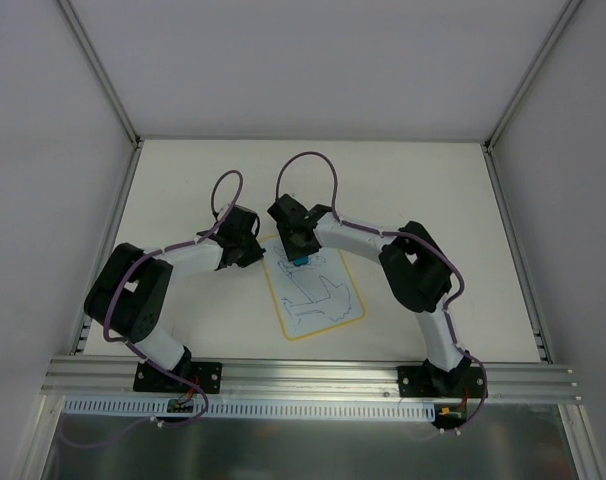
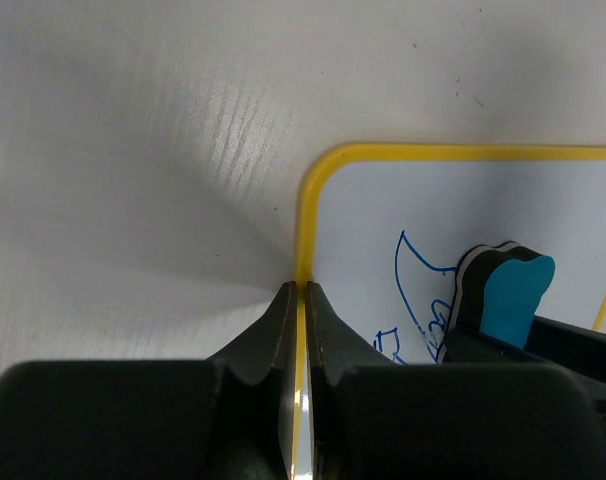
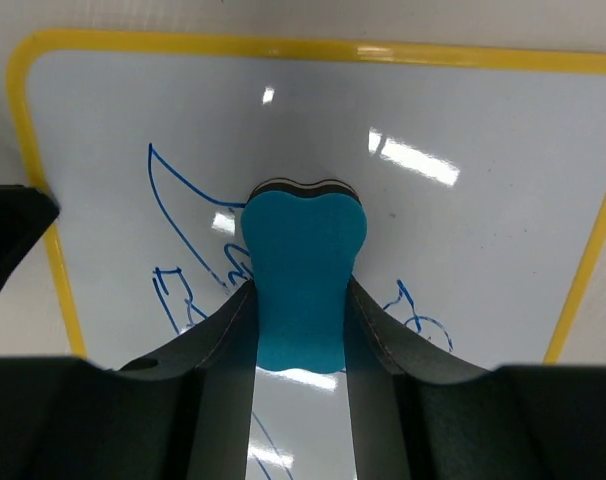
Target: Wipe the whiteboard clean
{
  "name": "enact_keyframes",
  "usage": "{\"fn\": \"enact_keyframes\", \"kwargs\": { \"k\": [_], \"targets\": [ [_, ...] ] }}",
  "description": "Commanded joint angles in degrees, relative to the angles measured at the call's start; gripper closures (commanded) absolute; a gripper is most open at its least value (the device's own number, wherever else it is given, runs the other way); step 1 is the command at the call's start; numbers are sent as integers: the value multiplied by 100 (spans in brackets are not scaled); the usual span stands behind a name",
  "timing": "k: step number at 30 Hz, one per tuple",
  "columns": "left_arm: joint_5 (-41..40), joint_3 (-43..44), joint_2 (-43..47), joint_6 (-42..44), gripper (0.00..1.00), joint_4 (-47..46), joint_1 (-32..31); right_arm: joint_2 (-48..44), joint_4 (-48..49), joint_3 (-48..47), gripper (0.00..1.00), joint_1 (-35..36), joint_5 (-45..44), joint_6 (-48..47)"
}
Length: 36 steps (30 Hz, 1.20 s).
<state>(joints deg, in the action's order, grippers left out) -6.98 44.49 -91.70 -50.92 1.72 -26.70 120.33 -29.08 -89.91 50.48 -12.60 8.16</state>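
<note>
Left arm [image 1: 178, 260] and right arm [image 1: 368, 238] are seen bent over the whiteboard [image 1: 328, 300], laid on the table [image 1: 433, 190]. Left jaws are clenched on its yellow border [image 2: 308, 200]; right jaws are clamped on the eraser [image 3: 303, 260]. Should the border pinch slip, the board may be dragged.

A white surface [image 1: 423, 190] fills the middle of the scene, matt and faintly ribbed, with a few small dark specks. Near its centre is a bone-shaped eraser [image 3: 303, 265], its blue face backed by a black layer and a white one. Aluminium rails [image 1: 313, 375] run along the near edge, with a white slotted strip [image 1: 313, 408] just nearer. Slimmer metal bars [image 1: 508, 250] edge the left and right sides, and plain white panels [image 1: 313, 60] rise around the far end.
</note>
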Motion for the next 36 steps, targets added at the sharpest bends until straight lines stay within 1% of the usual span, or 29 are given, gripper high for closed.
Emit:
{"fn": "enact_keyframes", "kwargs": {
  "k": [1,5,14,17,19,21,22,23,25,26,29,30,33,36],
  "targets": [
    [4,-222,-278,-85,100,470,-134,350,-309,-360,94,50,3,265],
    [22,-230,-261,-120,100,461,-160,561,-414,-764,94,146,205,352],
    [30,-300,-243,-191,100,435,-178,1053,-449,-1345,94,217,653,563],
    [39,-301,-278,-217,100,435,-178,1203,-554,-1599,94,225,680,590],
    [13,-327,-287,-252,100,435,-178,1221,-607,-1583,94,217,601,625],
    [-40,-353,-261,-339,100,435,-178,1125,-634,-1311,95,156,399,660],
    [-57,-388,-252,-366,100,435,-178,932,-625,-1145,95,112,338,712],
    [-110,-406,-226,-419,100,435,-169,809,-634,-751,96,-10,241,765],
    [-163,-450,-208,-454,100,444,-169,387,-625,-328,96,-152,83,774],
    [-189,-459,-199,-489,100,444,-152,229,-625,101,97,-318,-66,766],
    [-198,-503,-208,-542,100,435,-99,-439,-616,718,98,-625,-260,696],
    [-189,-503,-217,-551,100,444,-99,-606,-608,1121,98,-705,-347,669],
    [-189,-494,-208,-525,100,444,-90,-1134,-599,1781,98,-1004,-427,581],
    [-163,-459,-234,-490,100,444,-90,-1337,-424,2047,99,-1067,-314,415]
  ]
}}
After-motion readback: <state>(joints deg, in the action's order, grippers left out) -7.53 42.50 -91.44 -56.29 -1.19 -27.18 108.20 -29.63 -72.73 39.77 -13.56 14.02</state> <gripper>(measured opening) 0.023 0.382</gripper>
